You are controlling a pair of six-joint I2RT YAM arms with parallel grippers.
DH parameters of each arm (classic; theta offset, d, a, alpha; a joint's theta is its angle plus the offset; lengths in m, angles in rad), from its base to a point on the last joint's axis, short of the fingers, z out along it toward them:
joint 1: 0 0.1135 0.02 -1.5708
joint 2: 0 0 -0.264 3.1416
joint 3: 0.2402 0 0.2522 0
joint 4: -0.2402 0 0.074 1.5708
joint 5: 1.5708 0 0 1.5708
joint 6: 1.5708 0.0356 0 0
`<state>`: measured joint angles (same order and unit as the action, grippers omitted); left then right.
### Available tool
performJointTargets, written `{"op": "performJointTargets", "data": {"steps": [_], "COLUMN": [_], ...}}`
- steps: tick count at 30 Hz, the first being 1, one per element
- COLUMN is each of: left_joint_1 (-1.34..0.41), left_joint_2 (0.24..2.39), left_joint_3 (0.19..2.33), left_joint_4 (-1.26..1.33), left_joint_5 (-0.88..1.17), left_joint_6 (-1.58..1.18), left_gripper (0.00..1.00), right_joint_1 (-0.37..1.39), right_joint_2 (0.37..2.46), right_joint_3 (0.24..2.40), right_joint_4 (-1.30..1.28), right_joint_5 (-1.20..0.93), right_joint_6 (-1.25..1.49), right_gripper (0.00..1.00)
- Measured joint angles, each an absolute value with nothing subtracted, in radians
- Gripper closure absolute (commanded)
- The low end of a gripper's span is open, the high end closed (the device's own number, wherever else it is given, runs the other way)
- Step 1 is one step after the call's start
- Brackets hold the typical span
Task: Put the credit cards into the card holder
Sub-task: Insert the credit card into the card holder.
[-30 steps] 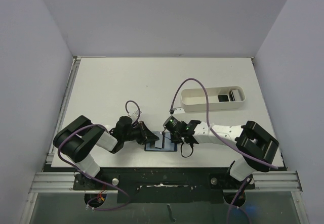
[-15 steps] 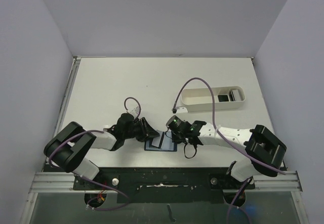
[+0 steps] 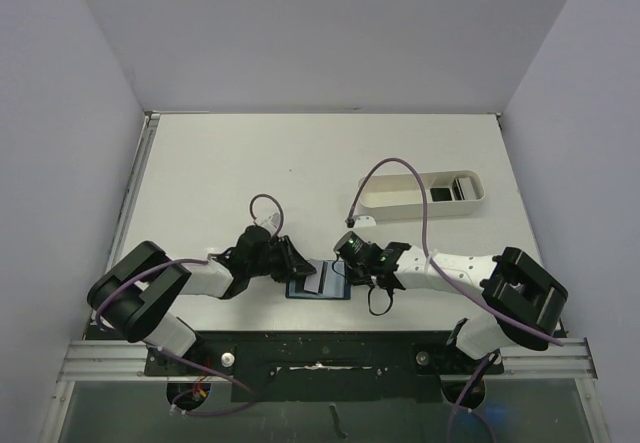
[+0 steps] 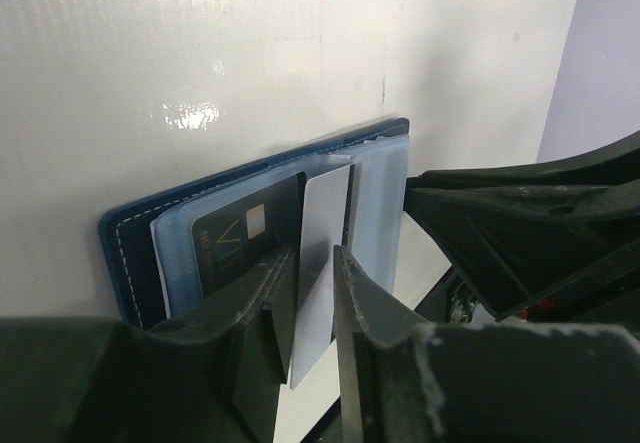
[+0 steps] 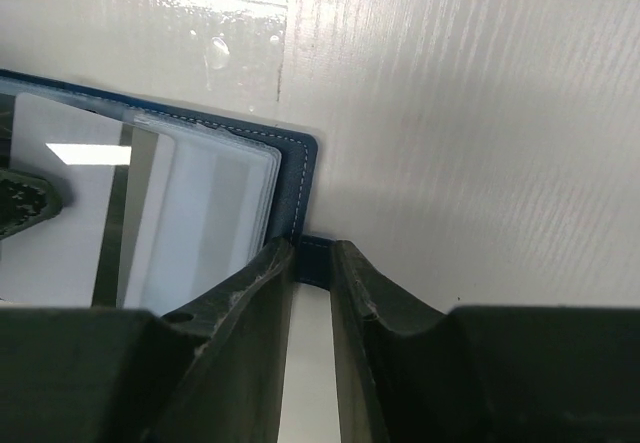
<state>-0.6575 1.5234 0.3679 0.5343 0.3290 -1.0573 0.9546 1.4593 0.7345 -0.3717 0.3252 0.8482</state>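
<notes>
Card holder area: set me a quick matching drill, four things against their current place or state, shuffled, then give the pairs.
Things:
1. left claw
2. right claw
3. card holder
4. white tray

States:
A. lies open on the table, with a dark card in one slot
B. shut on the card holder's navy edge tab
C. on the table's right side, with dark items inside
D. shut on a pale card held edge-on over the open slots

Pairs: 1-D; 2-B; 3-A; 4-C.
</notes>
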Motion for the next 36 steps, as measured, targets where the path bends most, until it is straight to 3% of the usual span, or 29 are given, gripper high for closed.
{"op": "performJointTargets", "data": {"steps": [2,6,26,29,36], "left_joint_1": [-0.668,-0.673,-0.741,-0.757,-0.778], "left_joint_2": [1.532,1.539,1.522,1.539,1.542], "left_joint_3": [0.371,0.375,0.324,0.324,0.329], "left_joint_4": [0.533,0.530,0.618,0.648,0.643], "left_joint_5": [0.319,0.311,0.182,0.166,0.134], "left_joint_6": [-1.060,-1.063,-1.137,-1.151,-1.162], "left_gripper": [0.93,1.00,1.00,0.94,0.70], "right_joint_1": [0.955,0.955,0.971,0.976,0.987], "right_joint_2": [1.459,1.459,1.415,1.414,1.397], "right_joint_3": [0.733,0.716,0.628,0.626,0.608], "right_joint_4": [-0.361,-0.343,-0.225,-0.221,-0.210], "right_joint_5": [0.324,0.321,0.318,0.324,0.325], "right_joint_6": [0.850,0.855,0.967,0.978,0.998], "right_gripper": [0.78,0.79,0.84,0.84,0.84]}}
